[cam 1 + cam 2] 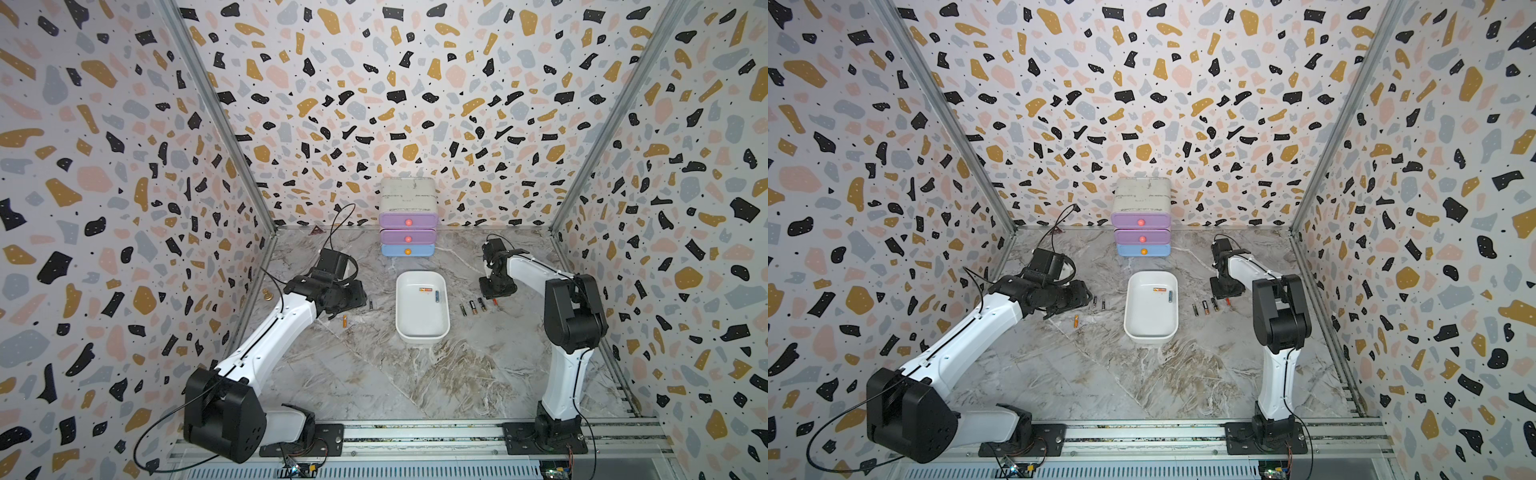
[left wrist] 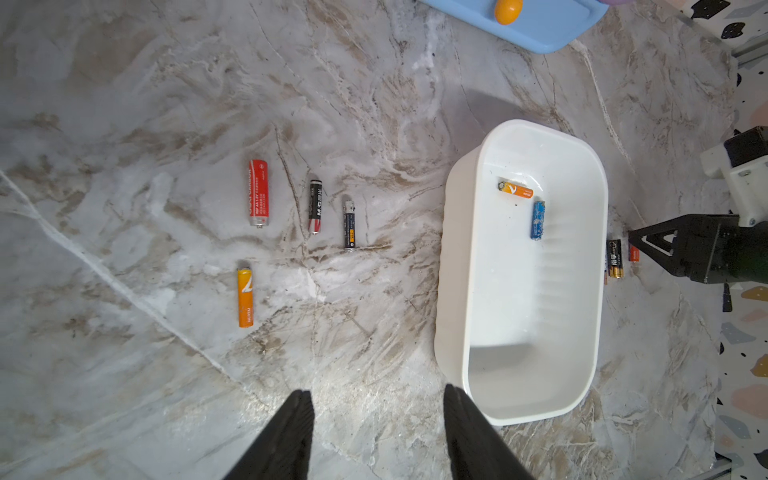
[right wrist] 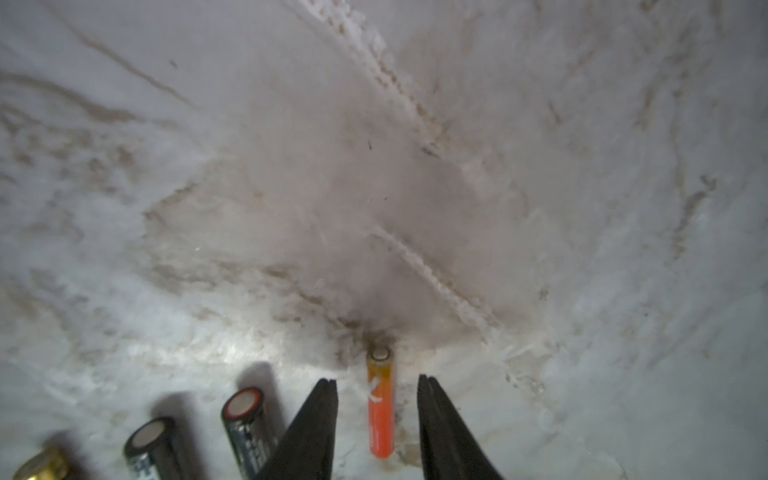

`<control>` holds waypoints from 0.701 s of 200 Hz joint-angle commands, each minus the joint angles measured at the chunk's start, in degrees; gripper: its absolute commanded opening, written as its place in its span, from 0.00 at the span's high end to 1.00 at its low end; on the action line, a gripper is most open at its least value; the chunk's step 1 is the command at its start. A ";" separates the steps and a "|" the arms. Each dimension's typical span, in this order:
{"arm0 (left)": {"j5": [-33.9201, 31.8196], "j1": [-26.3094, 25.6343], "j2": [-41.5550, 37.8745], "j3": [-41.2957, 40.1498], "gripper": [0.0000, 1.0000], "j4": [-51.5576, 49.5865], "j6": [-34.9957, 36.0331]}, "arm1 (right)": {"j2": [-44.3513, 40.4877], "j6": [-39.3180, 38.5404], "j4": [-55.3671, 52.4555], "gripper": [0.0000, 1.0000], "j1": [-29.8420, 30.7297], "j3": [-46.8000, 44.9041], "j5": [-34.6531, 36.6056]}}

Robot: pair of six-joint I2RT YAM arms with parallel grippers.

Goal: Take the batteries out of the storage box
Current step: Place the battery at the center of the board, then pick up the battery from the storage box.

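The white storage box lies mid-table, and in it are an orange battery and a blue one. To its left on the marble lie a red, two black and an orange battery. My left gripper hangs open and empty near the box's left side. Right of the box lies a row of black batteries. At the row's end my right gripper stands open astride an orange battery on the table, with a gap on each side.
A white cabinet with purple and blue drawers stands at the back wall behind the box. A small brass piece sits by the left wall. Patterned walls close in on three sides.
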 commanded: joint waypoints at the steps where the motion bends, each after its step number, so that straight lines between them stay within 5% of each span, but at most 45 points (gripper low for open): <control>1: -0.93 -0.08 -1.29 -0.05 0.46 0.02 -0.01 | -7.63 1.42 -5.15 0.61 0.42 2.97 -3.11; 51: -0.25 -0.03 -0.27 -1.61 0.46 2.66 -0.82 | -15.54 5.35 -8.20 0.59 16.18 3.12 -3.61; 86: 0.54 -0.08 -1.03 -1.79 0.46 3.88 -1.07 | -8.59 7.44 -8.59 0.55 24.42 7.69 -0.94; 140: 0.99 -0.08 -2.57 -2.75 0.45 3.51 -0.20 | 3.71 3.85 -8.69 0.51 26.75 17.23 3.36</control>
